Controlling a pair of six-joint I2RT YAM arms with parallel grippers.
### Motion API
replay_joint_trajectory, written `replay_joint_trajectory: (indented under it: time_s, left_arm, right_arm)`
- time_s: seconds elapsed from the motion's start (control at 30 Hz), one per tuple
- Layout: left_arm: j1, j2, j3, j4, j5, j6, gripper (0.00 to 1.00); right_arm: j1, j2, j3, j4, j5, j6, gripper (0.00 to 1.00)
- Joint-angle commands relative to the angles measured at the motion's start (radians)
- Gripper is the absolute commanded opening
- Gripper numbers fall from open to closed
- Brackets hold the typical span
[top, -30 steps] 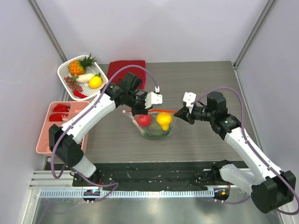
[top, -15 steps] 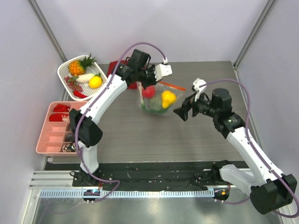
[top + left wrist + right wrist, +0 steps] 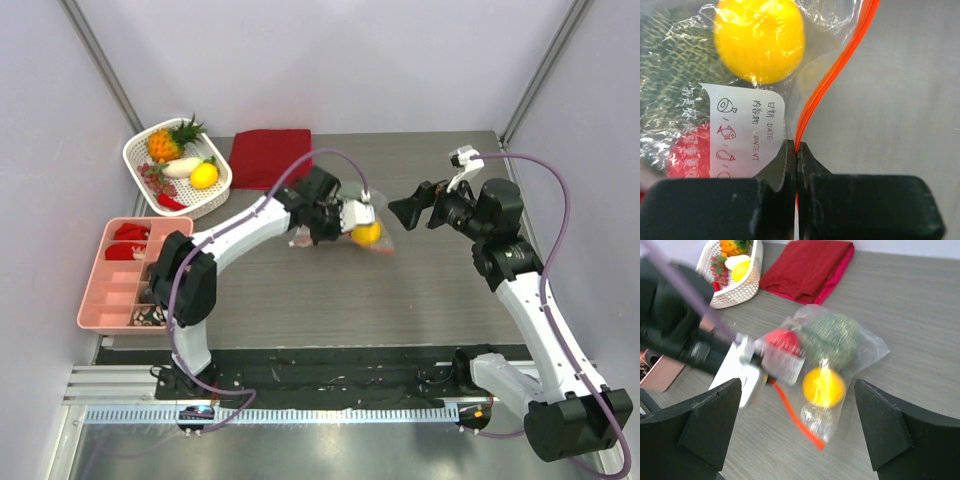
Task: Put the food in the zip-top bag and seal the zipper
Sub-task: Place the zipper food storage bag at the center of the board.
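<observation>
Now the clear crinkly plastic zip-top bag (image 3: 835,340), probably soft and slippery, is at bench (image 3: 450,290) centre; left fingers (image 3: 782,161) pinch its firmer orange-red zipper strip (image 3: 816,100), right fingers (image 3: 710,420) gape empty at three o'clock.

**Room to the Right, Clutter on the Left**

Bare table (image 3: 430,290) lies open before and right of the zip-top bag (image 3: 870,342). The left arm (image 3: 240,222) bars the left approach; red cloth (image 3: 268,157), white basket (image 3: 128,156) and pink tray (image 3: 92,300) crowd the left side.
</observation>
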Motion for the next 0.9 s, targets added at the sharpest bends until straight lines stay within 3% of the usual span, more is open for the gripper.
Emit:
replay_joint_trajectory:
  time_s: [0.0,0.17,0.27,0.3,0.37,0.4,0.47,0.5,0.6,0.77,0.87]
  left_arm:
    - [-0.098,-0.112,-0.089,0.076,0.015,-0.101,0.00]
    - [-0.154,-0.148,-0.169,0.089,0.019,-0.291,0.04]
    - [-0.160,-0.166,-0.198,0.085,0.039,-0.374,0.26]
    - [-0.160,-0.172,-0.201,0.076,0.048,-0.384,0.42]
    - [-0.158,-0.204,-0.201,0.056,0.058,-0.404,0.57]
    - [-0.157,-0.223,-0.196,0.053,0.053,-0.423,0.69]
    - [-0.142,-0.281,-0.176,0.037,0.068,-0.437,0.80]
    - [-0.126,-0.299,-0.169,0.039,0.079,-0.486,0.99]
    - [-0.033,-0.350,-0.112,-0.004,0.174,-0.592,1.00]
    - [0.261,-0.382,0.032,-0.183,0.333,-0.723,1.00]
    - [0.418,-0.401,0.072,-0.292,0.312,-0.726,1.00]
  right_arm:
    - [-0.027,-0.019,-0.023,-0.046,0.021,0.052,1.00]
    - [-0.051,-0.025,-0.046,-0.090,0.041,0.037,1.00]
    - [-0.059,-0.037,-0.069,-0.112,0.049,0.028,1.00]
    - [-0.062,-0.046,-0.081,-0.118,0.052,0.028,1.00]
    - [-0.073,-0.056,-0.087,-0.129,0.051,0.031,1.00]
    - [-0.077,-0.060,-0.086,-0.139,0.051,0.035,1.00]
    - [-0.088,-0.074,-0.083,-0.155,0.051,0.040,1.00]
    - [-0.091,-0.077,-0.075,-0.158,0.051,0.043,1.00]
    - [-0.105,-0.080,-0.057,-0.172,0.040,0.058,1.00]
    - [-0.154,-0.093,-0.035,-0.221,0.046,0.054,1.00]
    - [-0.163,-0.076,-0.034,-0.262,0.034,0.057,1.00]
